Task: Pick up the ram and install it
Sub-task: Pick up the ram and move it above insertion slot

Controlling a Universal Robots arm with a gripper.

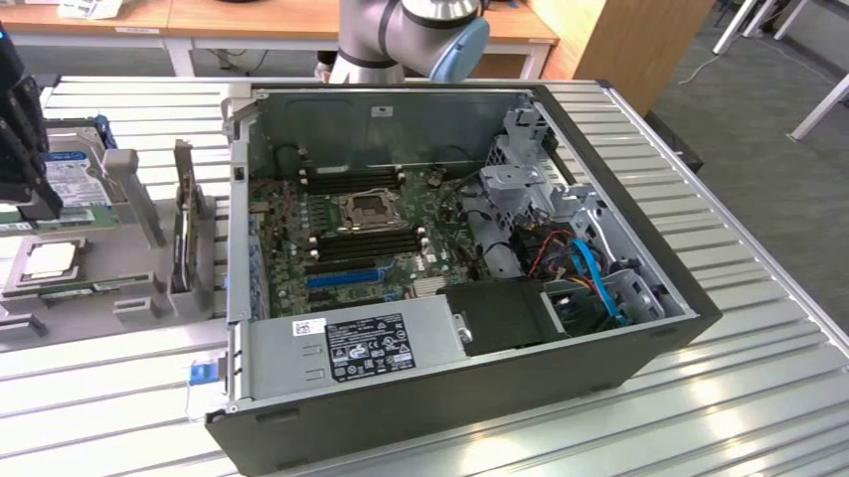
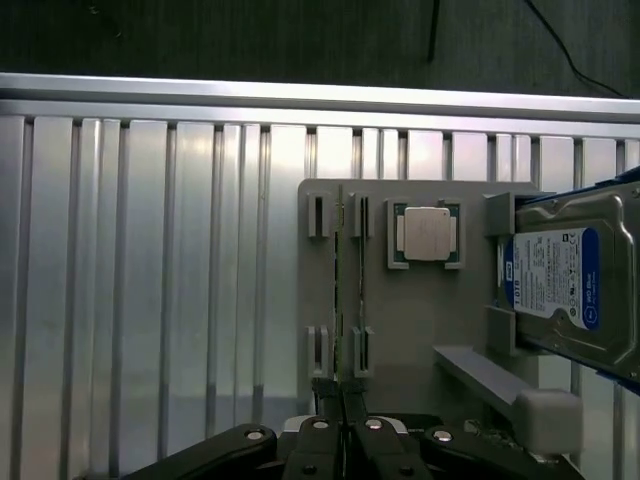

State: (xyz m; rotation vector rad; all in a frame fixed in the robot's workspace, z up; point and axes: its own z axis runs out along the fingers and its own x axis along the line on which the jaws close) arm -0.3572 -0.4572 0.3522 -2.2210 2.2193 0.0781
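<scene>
Gripper point(image 2: 340, 408) clamped on the ram point(image 2: 340, 270), which is lifted out of its grey holder point(image 2: 420, 320); installing left.

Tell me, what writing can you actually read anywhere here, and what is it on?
"WD" (probably): on the blue-and-white label of the hard drive; its other print is too small.
Black label on the power supply: too small to read.
White sticker: unreadable.
Processor chip: markings unreadable.
</scene>
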